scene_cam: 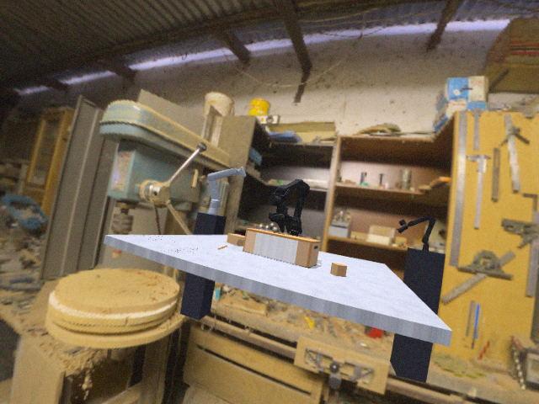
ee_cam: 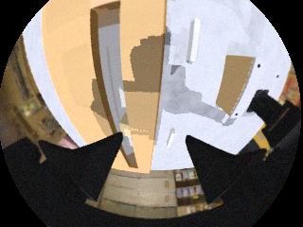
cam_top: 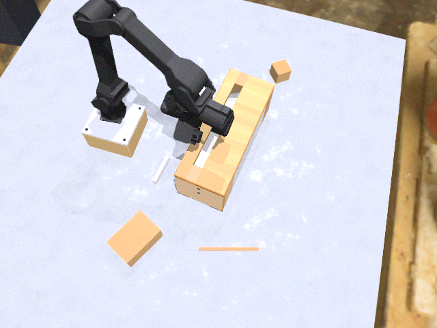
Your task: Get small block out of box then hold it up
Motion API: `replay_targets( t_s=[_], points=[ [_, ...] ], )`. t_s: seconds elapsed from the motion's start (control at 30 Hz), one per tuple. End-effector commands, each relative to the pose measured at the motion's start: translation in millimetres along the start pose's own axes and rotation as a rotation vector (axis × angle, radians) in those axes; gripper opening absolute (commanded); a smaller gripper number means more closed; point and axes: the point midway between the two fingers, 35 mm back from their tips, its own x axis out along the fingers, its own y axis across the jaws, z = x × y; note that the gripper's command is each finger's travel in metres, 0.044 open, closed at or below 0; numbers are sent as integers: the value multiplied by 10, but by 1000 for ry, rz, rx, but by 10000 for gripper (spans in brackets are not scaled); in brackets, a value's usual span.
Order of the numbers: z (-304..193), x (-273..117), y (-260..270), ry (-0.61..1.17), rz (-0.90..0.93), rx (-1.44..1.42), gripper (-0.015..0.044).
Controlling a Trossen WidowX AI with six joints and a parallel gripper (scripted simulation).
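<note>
Top view: the arm rises from its base mount, bends at the elbow and slopes down to the box, with the wrist over the box's long slot. The claw points down at the slot edge; its fingers are hidden under the wrist housing here. A small cube lies on the table beyond the far end of the box, well apart from the claw. A white stick lies just beside the claw on the base-mount side. A flat block and a thin strip lie well apart from the claw, past the box's near end.

Exterior view: this view alone shows the pale clear front of the box. The arm stands behind the box, folded steeply downward. The small cube rests on the table, apart from the box end.

Wrist view: this view shows the claw up close. It is spread wide and holds nothing. Its two dark fingertips straddle the box's slot-side wall, without visible contact. Whether a block lies inside the slot cannot be told.
</note>
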Motion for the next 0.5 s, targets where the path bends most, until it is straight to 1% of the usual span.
replay_targets(
  t_s=[0.0,0.47],
  points=[
    [48,97,-14,-4,-11,10,400],
    [138,306,-19,-4,-11,10,400]
  ],
)
